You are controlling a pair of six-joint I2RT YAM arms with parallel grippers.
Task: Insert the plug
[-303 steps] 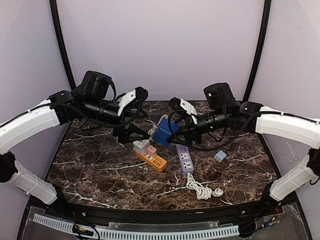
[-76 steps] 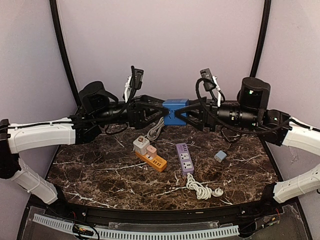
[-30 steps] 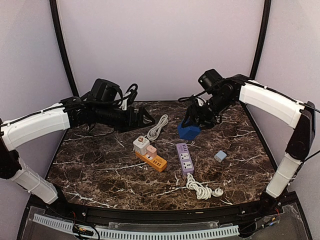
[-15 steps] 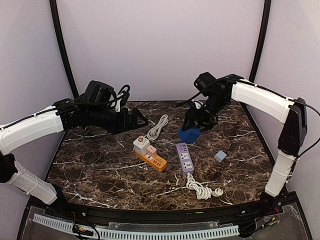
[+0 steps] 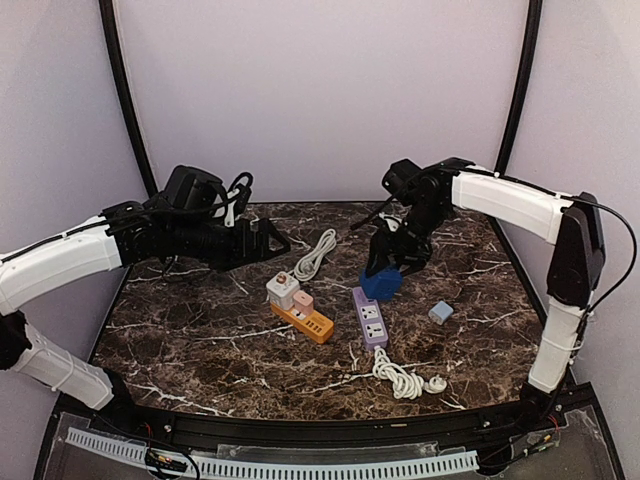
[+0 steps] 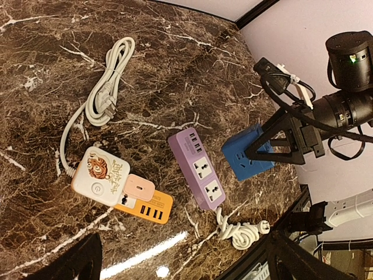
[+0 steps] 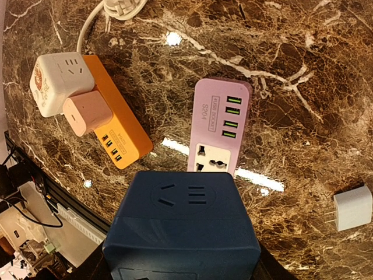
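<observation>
Two claws hang over the dark marble bench (image 5: 200, 345). At ten o'clock from the bench's middle, the left claw (image 5: 272, 238) hovers above the surface with its jaws spread wide and nothing between them, aimed toward three o'clock.

Near twelve o'clock lies a bundled grey cable (image 5: 315, 253), and its lead runs down to a white cube socket (image 5: 282, 290) just left of centre. That cube sits at the far end of an orange power strip (image 5: 312, 323). A pink adapter (image 5: 303, 299) touches the cube on its four o'clock side. The strip itself slants toward five o'clock.

Just right of centre lies a purple power strip (image 5: 369, 316), lengthwise from twelve to six. Its USB ports are at the far end and its two sockets are nearer the arms. Its white cord (image 5: 405, 380) is coiled at five o'clock, close to the near edge.

The right claw (image 5: 390, 262) comes down from one o'clock, closed on the sides of the blue cube adapter (image 5: 383, 282). It holds the adapter at the far end of the purple strip, on its one o'clock corner. Whether the cube touches the bench cannot be told. In the right wrist view its socket face is turned toward the camera.

At three o'clock a small pale charger (image 5: 440, 312) lies alone, apart from the strips.
</observation>
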